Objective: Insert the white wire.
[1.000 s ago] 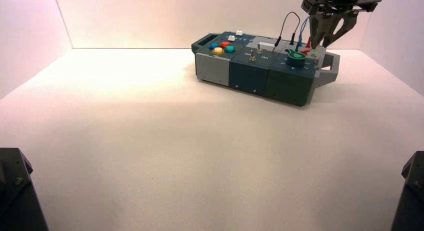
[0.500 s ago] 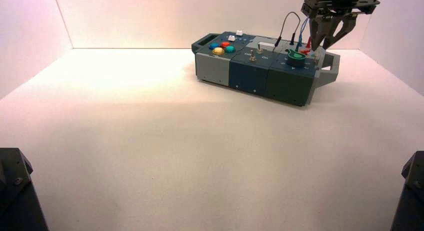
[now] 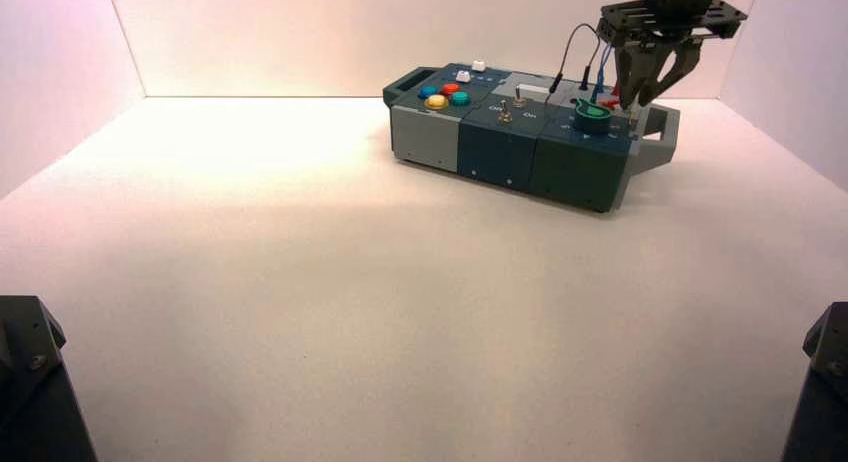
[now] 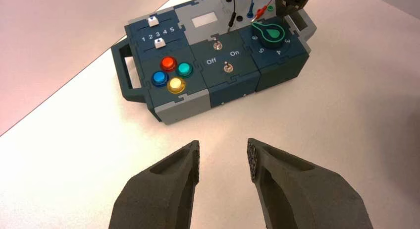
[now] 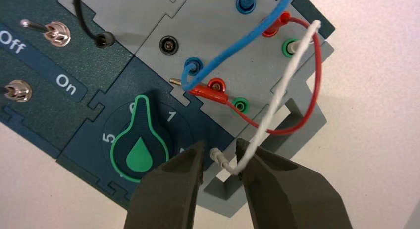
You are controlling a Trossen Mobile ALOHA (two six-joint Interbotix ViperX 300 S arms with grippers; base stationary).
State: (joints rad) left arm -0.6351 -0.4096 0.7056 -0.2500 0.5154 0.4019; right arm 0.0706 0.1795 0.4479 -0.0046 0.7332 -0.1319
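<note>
The right gripper (image 5: 220, 152), its fingers apart around the loose plug (image 5: 218, 155) of the white wire (image 5: 280, 85), works over the end of the box (image 3: 498, 142) near the green knob (image 3: 591, 118); the wire's far end stands in a green-ringed socket, and the left gripper (image 4: 224, 142) idles open before the box. The lead looks light and limp, likely to swing or bend if pinched along its length; the stiffer plug body seems the place to grasp.

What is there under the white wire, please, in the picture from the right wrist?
Under the white wire, the red wire crosses, and the grey end handle shows beside it. What lies directly beneath the white strand is covered.
</note>
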